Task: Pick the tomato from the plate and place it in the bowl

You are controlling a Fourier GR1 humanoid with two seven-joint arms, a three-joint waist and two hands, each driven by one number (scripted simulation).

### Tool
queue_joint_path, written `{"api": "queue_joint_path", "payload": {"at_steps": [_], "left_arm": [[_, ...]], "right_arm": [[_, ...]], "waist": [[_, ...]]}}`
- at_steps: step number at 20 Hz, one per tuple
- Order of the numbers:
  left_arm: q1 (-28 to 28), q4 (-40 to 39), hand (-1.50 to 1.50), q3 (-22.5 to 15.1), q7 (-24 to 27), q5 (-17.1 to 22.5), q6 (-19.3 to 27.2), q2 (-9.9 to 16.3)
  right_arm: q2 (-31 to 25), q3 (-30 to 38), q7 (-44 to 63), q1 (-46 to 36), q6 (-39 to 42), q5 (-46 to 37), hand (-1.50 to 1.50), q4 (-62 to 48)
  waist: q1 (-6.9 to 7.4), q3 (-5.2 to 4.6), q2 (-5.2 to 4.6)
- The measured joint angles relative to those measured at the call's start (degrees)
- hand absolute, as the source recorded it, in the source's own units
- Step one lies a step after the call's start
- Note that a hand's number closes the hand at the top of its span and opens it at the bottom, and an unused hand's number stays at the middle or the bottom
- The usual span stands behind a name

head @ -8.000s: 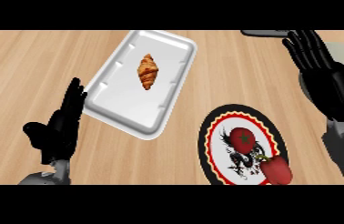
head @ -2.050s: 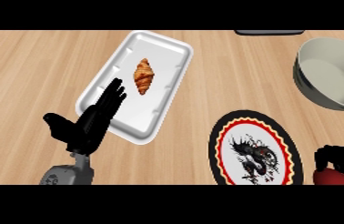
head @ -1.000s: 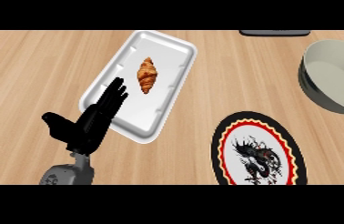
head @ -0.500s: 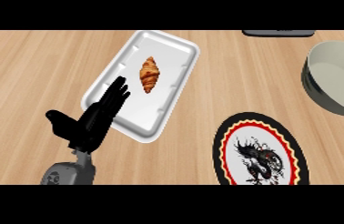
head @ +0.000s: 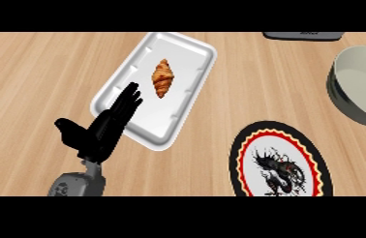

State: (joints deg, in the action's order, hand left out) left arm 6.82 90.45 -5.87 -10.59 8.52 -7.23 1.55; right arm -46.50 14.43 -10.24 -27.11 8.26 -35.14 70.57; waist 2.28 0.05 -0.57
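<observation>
Leftmost on the light wooden counter top point(head: 43, 72) is the robot's left hand point(head: 100, 130), black, rising from a grey forearm point(head: 77, 184) at the lower edge of the head view. Its fingers point(head: 127, 100) are straight and held side by side, pointing up and to the right, while the thumb juts out to the left; nothing lies between thumb and fingers. The fingertips overlap the lower left rim of the white rectangular tray with rounded corners point(head: 187, 55), which sits tilted, its long axis running from lower left to upper right. Whether the fingers touch the tray or stand above it cannot be told.

Near the tray's middle lies a golden-brown croissant point(head: 163, 78), long axis roughly upright in the view, just right of the fingertips and apart from them.

Right of the tray and lower, well apart from it, lies a round plate with a black rim, a red and yellow scalloped ring and a white centre bearing a black and red figure point(head: 280, 159); its lower part is cut by the view's edge. No tomato shows on the part of the plate in view.

At the right edge, above the plate, stands a grey-green round bowl with a pale interior point(head: 346, 82), only partly in view. Its visible interior holds no tomato. Along the top edge, above the bowl, is a dark flat object point(head: 300, 35), mostly cut off.

The tomato and the right hand appear nowhere in the view.
</observation>
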Motion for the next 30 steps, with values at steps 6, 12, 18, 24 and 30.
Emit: {"api": "queue_joint_path", "payload": {"at_steps": [6,12,18,24,30], "left_arm": [[0.77,0.08,0.0,-1.04,-0.38,-0.3,0.41,-0.69],[1.13,-0.42,0.0,-1.53,0.13,-0.36,1.28,-0.89],[1.59,-0.7,0.0,-0.69,0.29,0.02,1.06,-0.54],[-0.22,0.07,0.0,-0.04,0.43,0.6,1.13,-0.06],[-1.66,1.0,0.0,1.17,0.41,0.65,1.33,0.97]], "right_arm": [[1.45,-4.91,-0.21,-8.63,-3.81,-8.55,-1.5,-18.23],[3.51,-3.34,-3.83,-16.66,-4.83,-8.89,-1.5,-35.19],[5.89,4.38,-11.14,-20.26,-4.88,-1.05,-1.5,-43.26],[4.85,16.51,-20.79,-20.53,1.01,12.58,-1.5,-44.87],[0.02,23.92,-28.42,-14.55,14.58,22.34,-1.5,-44.37]], "waist": [[1.07,0.02,-0.37],[1.13,0.1,-0.52],[0.43,0.2,-0.45],[-1.26,0.2,0.18],[-3.16,0.01,0.83]]}}
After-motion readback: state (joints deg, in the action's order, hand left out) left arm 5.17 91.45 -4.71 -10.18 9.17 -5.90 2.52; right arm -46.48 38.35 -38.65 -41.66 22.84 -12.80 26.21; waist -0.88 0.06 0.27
